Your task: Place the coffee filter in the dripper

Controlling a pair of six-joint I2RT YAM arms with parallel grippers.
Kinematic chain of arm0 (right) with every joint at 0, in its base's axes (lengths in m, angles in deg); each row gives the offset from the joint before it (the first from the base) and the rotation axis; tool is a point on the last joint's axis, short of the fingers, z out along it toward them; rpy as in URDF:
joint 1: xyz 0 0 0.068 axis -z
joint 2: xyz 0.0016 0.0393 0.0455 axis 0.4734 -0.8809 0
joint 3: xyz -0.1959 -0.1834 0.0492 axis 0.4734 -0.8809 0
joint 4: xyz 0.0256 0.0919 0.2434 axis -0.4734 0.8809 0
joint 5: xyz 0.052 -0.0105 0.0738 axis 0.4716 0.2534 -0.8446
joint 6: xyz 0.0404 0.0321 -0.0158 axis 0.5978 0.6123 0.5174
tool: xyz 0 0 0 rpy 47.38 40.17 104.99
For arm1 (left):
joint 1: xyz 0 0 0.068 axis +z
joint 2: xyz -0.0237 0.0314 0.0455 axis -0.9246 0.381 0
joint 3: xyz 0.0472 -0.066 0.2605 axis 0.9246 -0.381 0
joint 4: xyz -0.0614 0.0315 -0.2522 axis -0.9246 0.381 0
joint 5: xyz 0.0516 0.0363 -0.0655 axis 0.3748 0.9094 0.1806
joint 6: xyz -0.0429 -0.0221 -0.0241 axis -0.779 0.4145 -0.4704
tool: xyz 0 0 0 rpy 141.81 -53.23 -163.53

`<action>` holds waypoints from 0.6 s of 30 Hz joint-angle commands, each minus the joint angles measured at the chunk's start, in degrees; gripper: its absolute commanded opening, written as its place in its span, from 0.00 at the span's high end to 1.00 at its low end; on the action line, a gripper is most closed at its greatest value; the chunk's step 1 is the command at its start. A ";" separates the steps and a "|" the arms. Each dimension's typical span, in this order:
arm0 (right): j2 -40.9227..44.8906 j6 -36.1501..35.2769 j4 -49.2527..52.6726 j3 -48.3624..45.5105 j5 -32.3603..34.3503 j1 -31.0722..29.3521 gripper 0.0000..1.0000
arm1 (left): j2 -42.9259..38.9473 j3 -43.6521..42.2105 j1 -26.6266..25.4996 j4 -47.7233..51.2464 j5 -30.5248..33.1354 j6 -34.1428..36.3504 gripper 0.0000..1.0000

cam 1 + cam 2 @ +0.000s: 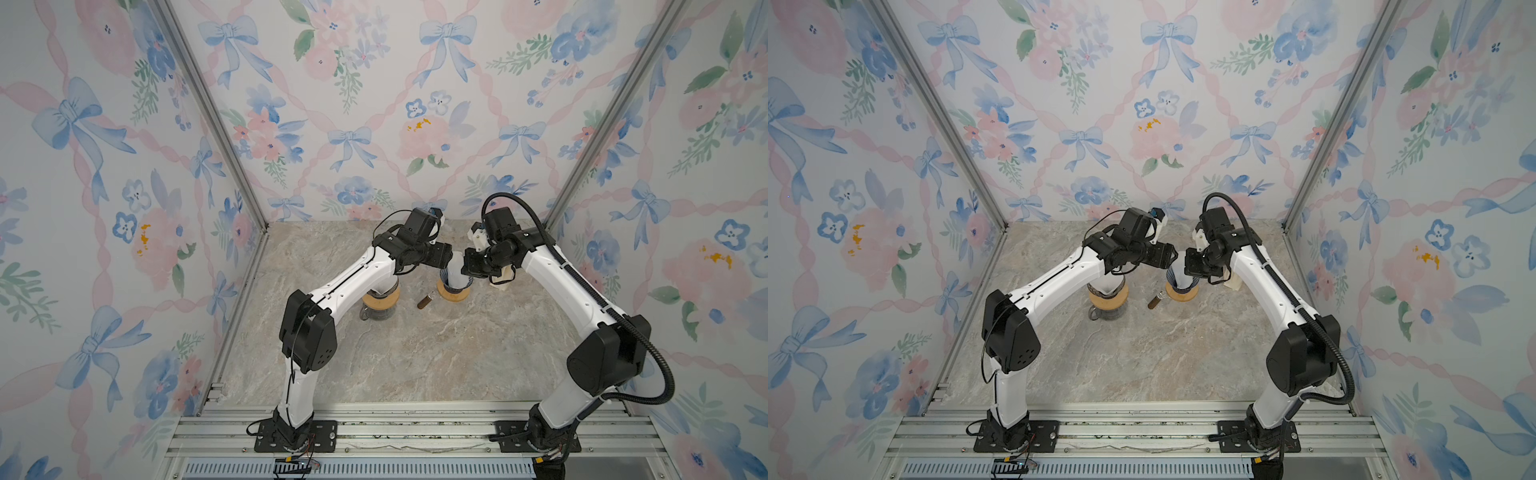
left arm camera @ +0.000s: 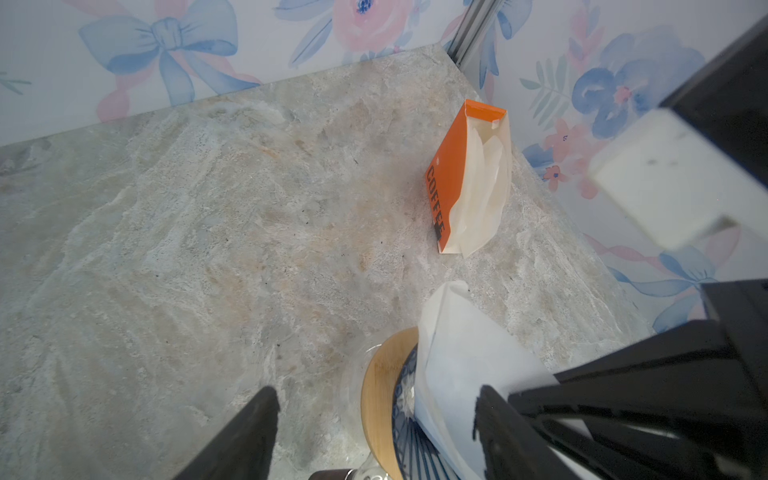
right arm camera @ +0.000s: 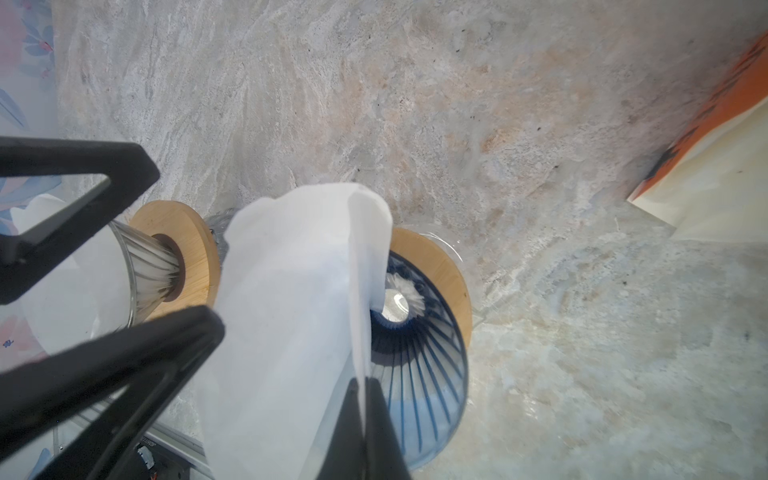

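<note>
With right gripper [image 3: 365,384] pinching white paper cone filter [image 3: 291,291], left gripper [image 2: 376,392] spread beside it, ease tip into blue ribbed glass dripper [image 3: 419,353] just below, centred.

White tubular links on left arm [image 1: 353,272] and right arm [image 1: 559,270], black joint housings [image 1: 309,336], thin black cable [image 1: 294,361], black corrugated conduit [image 1: 657,354], black bolted base plates [image 1: 326,434], tapered black fingers [image 2: 245,436] on left gripper [image 2: 374,399] and right gripper [image 3: 361,388]
</note>
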 commanded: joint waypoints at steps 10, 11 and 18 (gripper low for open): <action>1.33 0.44 -0.64 -0.91 0.03 -0.35 0.96 | 2.12 0.18 -0.99 0.52 -0.86 -1.50 0.25; 1.26 0.46 -0.62 -0.88 0.03 -0.37 0.96 | 2.29 0.17 -1.14 0.52 -0.81 -1.52 0.26; 1.17 0.05 -0.36 -0.92 0.56 -0.55 0.93 | 2.92 -0.18 -1.63 0.51 -0.59 -1.78 0.31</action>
